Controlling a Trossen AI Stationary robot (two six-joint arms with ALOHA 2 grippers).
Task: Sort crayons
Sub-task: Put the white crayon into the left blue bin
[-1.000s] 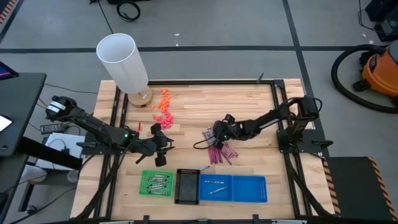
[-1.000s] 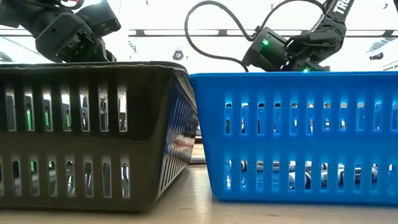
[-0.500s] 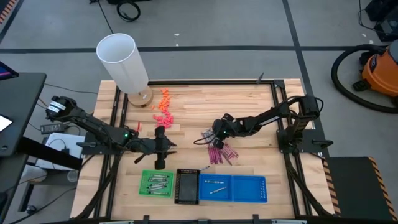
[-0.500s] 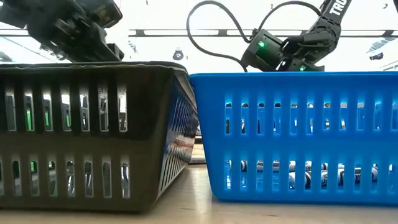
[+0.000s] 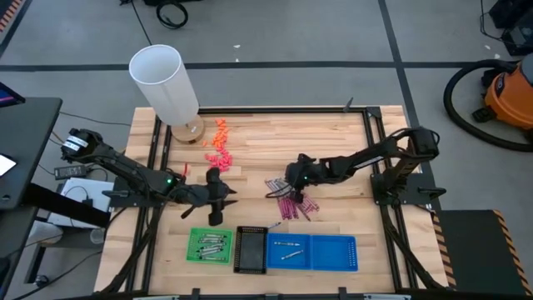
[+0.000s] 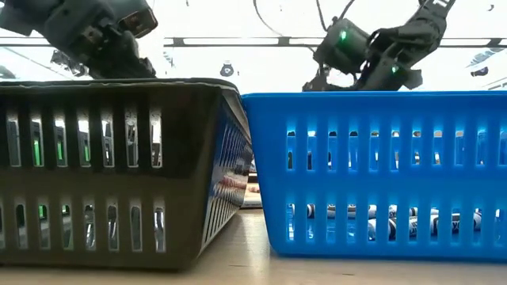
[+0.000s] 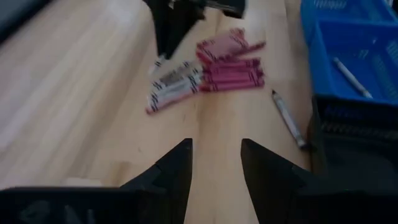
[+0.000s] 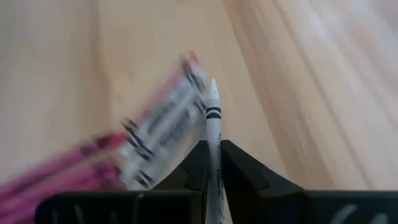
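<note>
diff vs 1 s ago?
The right hand closed on a grey crayon at the crayon pile and has begun to lift it, judging by the low view. The left hand turned slightly but stays open near the green tray. Trays and pile unchanged.

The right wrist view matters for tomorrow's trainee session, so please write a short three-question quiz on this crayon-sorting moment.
1. True or false: the right end effector is shut on a thin grey-silver crayon.
2. Which holds several crayons already: A) the flat green plastic tray, B) the tall white cylinder?
3. Fill in: the left end effector is ____, holding nothing, above the pale wooden table and pointing towards the loose pile of magenta and grey crayons.

Key: 1 true; 2 A; 3 open.
</note>
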